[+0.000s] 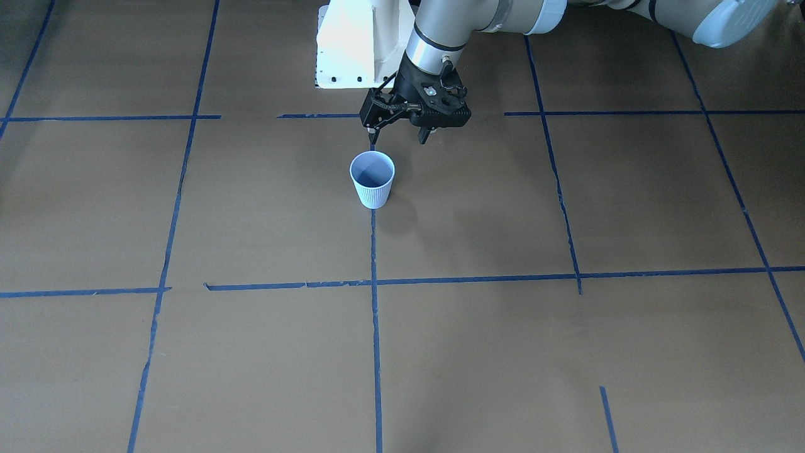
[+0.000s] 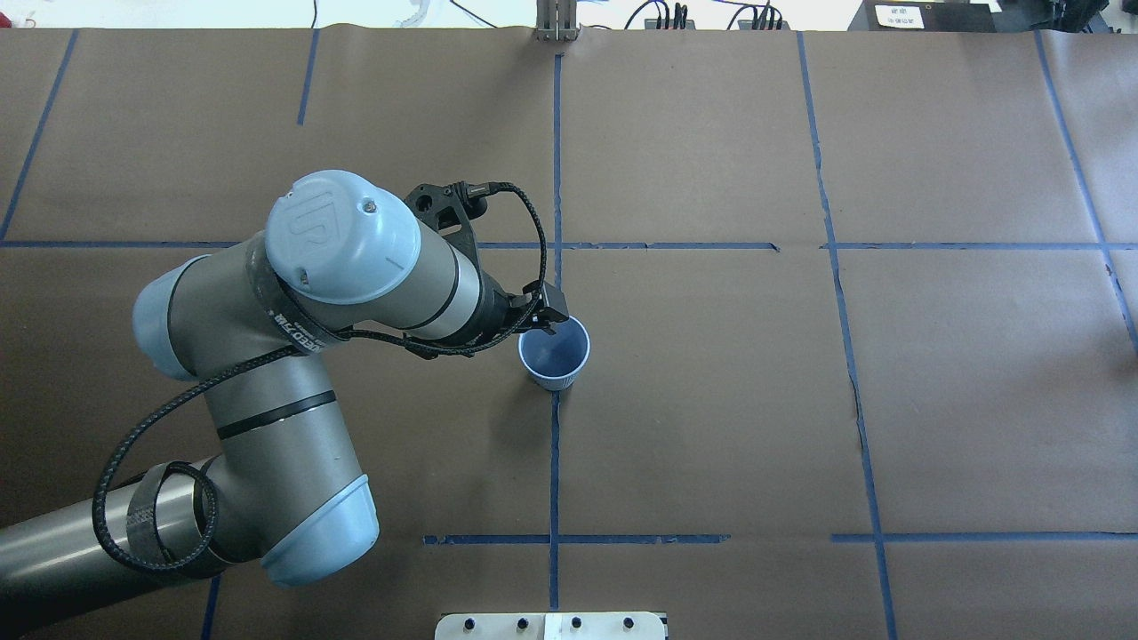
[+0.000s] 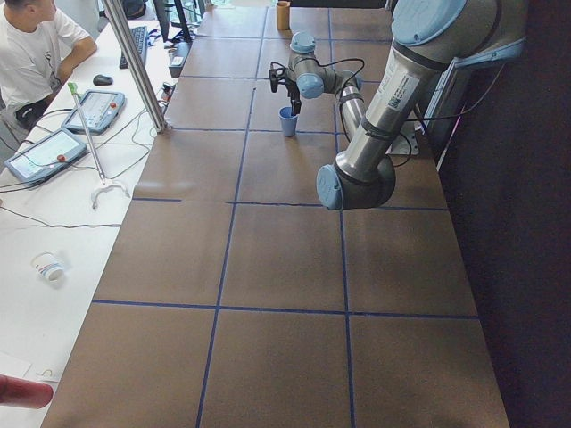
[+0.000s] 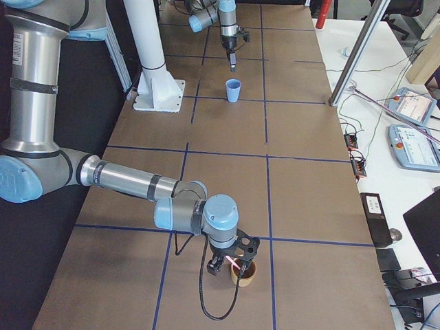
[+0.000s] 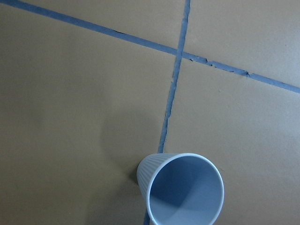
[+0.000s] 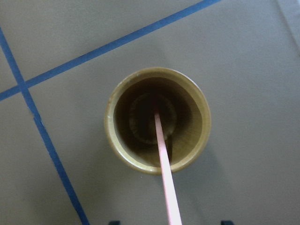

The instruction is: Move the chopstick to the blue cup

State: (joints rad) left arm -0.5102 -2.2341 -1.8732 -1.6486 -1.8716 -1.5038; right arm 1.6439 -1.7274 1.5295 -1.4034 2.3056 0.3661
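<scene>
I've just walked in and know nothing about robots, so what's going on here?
The right hand hangs open over a brown cup; a pink chopstick leans in that cup, its top rising into the open hand, not yet gripped. Farther along the table, the left hand hovers open by the empty blue cup, where the chopstick should go.

The blue cup (image 1: 372, 182) is pale blue with fine vertical ribs; the chopstick (image 6: 163, 159) salmon pink; the other cup (image 6: 157, 71) olive-tan, darker inside; the bench (image 1: 490, 207) brown, gridded with blue tape (image 1: 375, 314); the left tool (image 1: 399, 136) black
</scene>
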